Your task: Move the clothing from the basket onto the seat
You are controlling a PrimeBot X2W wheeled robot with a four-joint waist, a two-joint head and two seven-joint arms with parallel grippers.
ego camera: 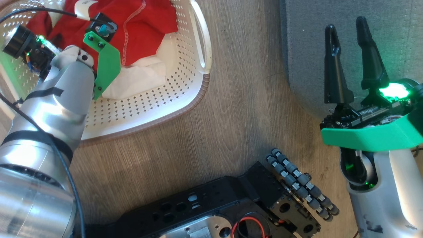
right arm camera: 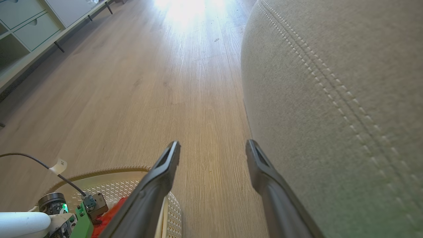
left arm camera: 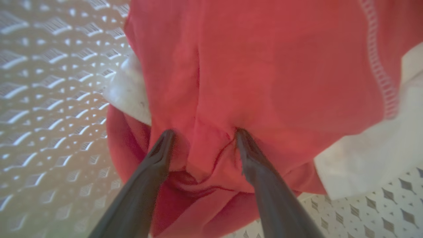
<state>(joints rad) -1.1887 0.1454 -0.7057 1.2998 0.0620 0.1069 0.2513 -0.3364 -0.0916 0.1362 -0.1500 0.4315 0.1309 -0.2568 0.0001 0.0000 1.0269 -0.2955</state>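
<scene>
I had the left claw (left arm camera: 204, 132) down inside the basket (ego camera: 198, 96). Its two fingers were spread wide apart, with nothing pinched. Both tips were pushed into the red clothing (left arm camera: 264, 66), and a bump of red cloth sat right between them. A crease in that bump ran straight away from the claw, the same way the fingers pointed. So I judged that squeezing the fingers together would pinch across the crease and catch it.

The clothing lay crumpled in the far part of the basket, so I could not pick out a long side to it. A white cloth (ego camera: 138, 79) lay under the red, on the basket's floor.

The right claw (ego camera: 345, 24) was well away from the basket, across a strip of wooden floor (ego camera: 238, 115). It hung by the round edge of the seat (ego camera: 304, 49), fingers wide apart and holding nothing. The left claw was much the nearer one to the clothing, so the grab was its job.

I counted one basket, one seat, two claws and one white cloth. I saw one red heap, but I could not tell if it was one piece or two. No clothing lay on the seat.
</scene>
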